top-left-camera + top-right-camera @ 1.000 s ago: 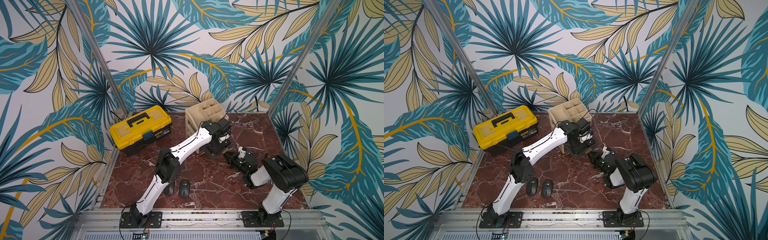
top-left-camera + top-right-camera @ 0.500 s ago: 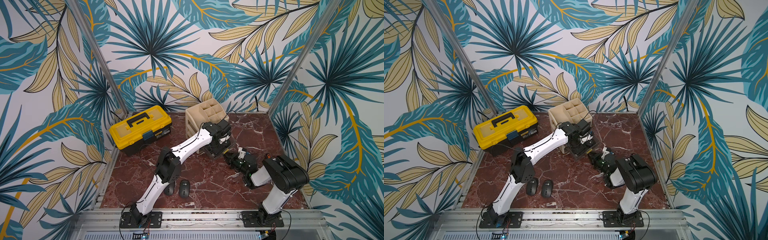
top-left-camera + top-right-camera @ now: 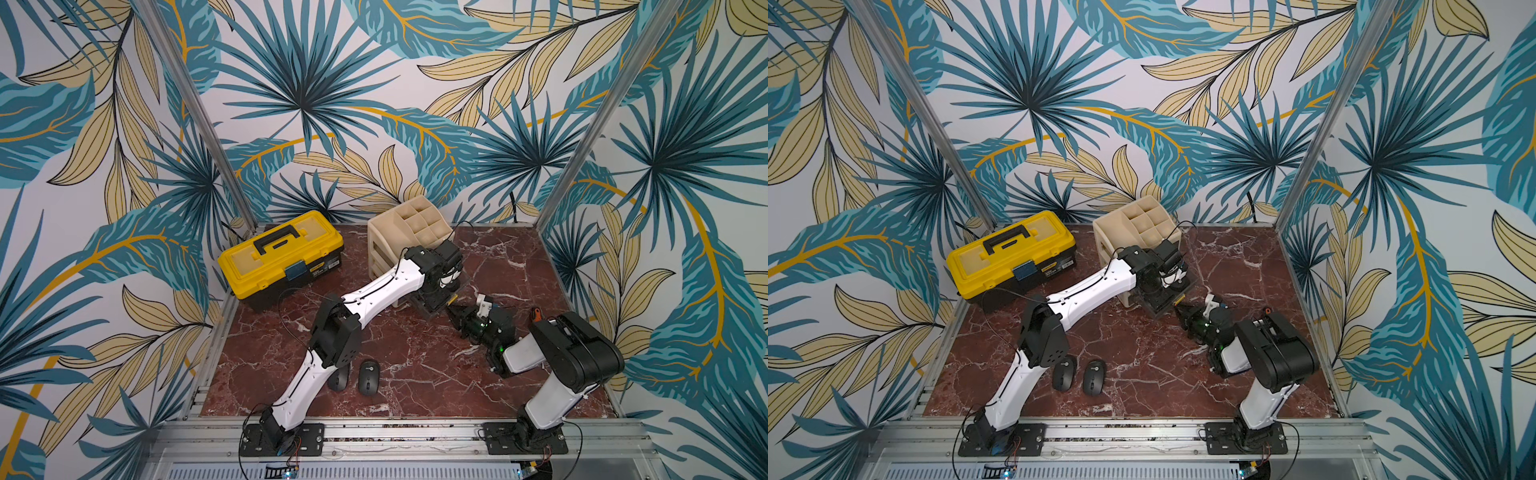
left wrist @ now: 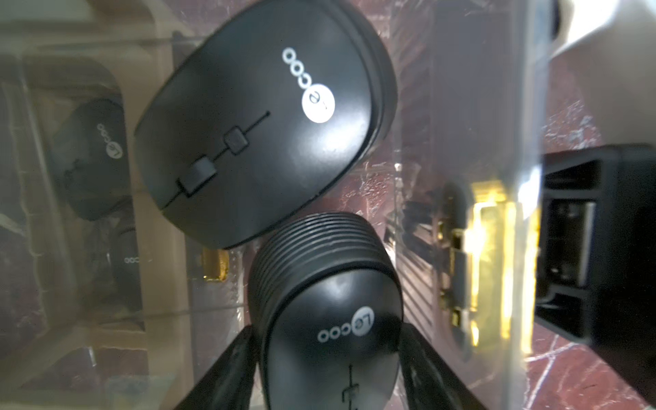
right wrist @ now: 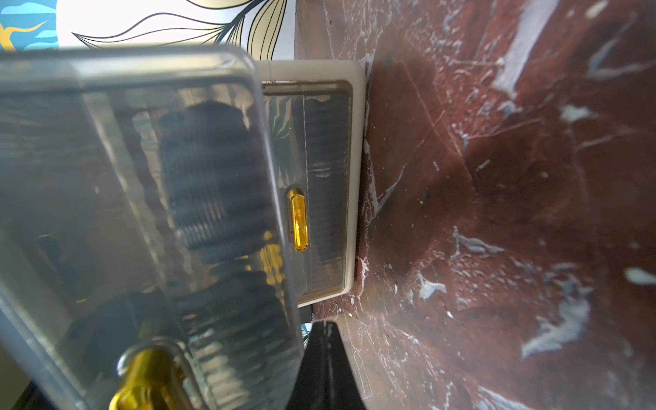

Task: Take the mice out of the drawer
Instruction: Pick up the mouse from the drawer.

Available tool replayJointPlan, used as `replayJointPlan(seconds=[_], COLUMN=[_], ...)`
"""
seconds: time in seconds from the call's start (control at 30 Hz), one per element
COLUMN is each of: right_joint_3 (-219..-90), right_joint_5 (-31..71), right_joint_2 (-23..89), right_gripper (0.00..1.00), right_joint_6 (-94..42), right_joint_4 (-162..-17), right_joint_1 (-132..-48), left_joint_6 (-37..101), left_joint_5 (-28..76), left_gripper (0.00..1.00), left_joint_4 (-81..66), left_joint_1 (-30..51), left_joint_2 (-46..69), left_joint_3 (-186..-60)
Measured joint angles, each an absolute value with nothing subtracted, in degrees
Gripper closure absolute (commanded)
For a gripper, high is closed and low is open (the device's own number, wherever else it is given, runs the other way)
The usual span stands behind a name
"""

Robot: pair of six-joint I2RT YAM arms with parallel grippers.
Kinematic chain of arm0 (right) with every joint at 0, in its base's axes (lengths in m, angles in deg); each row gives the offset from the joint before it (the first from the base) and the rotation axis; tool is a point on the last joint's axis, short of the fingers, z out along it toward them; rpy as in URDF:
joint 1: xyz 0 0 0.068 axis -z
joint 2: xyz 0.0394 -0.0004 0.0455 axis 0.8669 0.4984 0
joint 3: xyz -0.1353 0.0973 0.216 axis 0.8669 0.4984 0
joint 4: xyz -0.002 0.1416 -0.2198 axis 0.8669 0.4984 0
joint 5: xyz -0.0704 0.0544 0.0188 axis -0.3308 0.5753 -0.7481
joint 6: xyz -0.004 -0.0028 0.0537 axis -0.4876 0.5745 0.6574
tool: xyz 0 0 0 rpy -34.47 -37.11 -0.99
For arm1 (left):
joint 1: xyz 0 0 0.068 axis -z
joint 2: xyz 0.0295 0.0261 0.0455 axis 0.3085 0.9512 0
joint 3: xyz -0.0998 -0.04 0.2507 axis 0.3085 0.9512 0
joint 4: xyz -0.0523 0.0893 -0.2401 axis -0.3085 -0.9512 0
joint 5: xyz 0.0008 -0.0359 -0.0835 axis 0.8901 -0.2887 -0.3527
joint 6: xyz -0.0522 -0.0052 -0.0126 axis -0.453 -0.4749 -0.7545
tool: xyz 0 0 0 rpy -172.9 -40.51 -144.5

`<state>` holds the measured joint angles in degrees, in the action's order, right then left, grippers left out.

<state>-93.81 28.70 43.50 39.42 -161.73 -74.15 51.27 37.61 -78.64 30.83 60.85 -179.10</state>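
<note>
Both top views first: the left arm (image 3: 386,286) dives into the clear drawer (image 3: 1179,301) pulled out of the beige organizer (image 3: 409,226), and the right fingers (image 3: 455,312) sit just beside the drawer's front. Two mice (image 3: 1064,372) (image 3: 1094,377) are already out on the table (image 3: 415,357), side by side, well apart from either set of fingers. Left wrist view: the left fingers (image 4: 241,355) straddle one mouse (image 4: 319,355) inside the drawer, still part open, no grip yet, and another mouse (image 4: 262,120) lies just past their tips. Right wrist view: the right fingers are clenched tip to tip, the drawer's gold knob (image 5: 149,376) just beside them, and a shut drawer (image 5: 319,177) of the organizer sits further out past the tips.
</note>
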Motion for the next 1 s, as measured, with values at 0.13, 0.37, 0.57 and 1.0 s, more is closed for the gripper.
replayJointPlan(seconds=[0.13, 0.37, 0.57, 1.0], right_joint_3=[-93.85, -93.87, -93.87, -93.87], right_joint_5=[28.94, 29.16, 29.29, 29.49], right_joint_2=[43.26, 43.23, 43.23, 43.23], right_gripper=[1.00, 1.00, 1.00, 1.00], right_joint_6=[39.42, 39.42, 39.42, 39.42], right_joint_4=[-162.01, -161.79, -161.92, -162.56], right_joint_1=[-74.13, -74.13, -74.13, -74.13], left_joint_6=[51.66, 51.20, 51.24, 51.55], left_joint_5=[39.10, 40.32, 40.23, 38.90], left_gripper=[0.23, 0.12, 0.25, 0.36], left_joint_4=[-78.99, -79.95, -79.82, -80.85], left_joint_1=[30.58, 30.37, 30.32, 30.58], left_joint_2=[60.87, 60.89, 60.89, 60.92], left_joint_3=[-179.08, -179.08, -179.08, -179.69])
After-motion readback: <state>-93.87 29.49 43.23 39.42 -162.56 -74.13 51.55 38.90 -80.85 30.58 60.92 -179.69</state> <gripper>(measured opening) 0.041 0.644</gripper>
